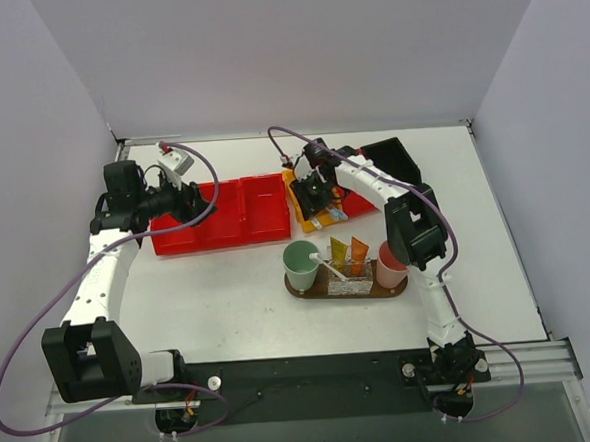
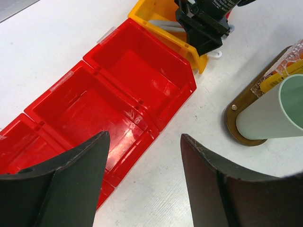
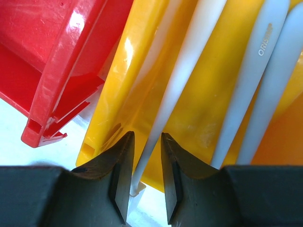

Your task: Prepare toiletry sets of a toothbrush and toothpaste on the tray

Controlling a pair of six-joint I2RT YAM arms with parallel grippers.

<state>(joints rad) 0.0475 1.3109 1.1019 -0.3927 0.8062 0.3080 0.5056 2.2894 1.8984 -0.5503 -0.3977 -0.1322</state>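
The right tool is closing near one end of a slim, smooth white toothbrush lying lengthwise in the glossy yellow bin, probably so it lifts clear of its neighbours (two more lie at its three o'clock). The left tool hangs open and empty over the red bins, out of the way. The dark wooden oval tray sits at the yellow bin's five o'clock, carrying cups and flat yellow and orange toothpaste tubes.

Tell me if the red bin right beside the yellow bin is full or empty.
Empty: in the left wrist view the red bin shows only a bare floor, with nothing lying inside.
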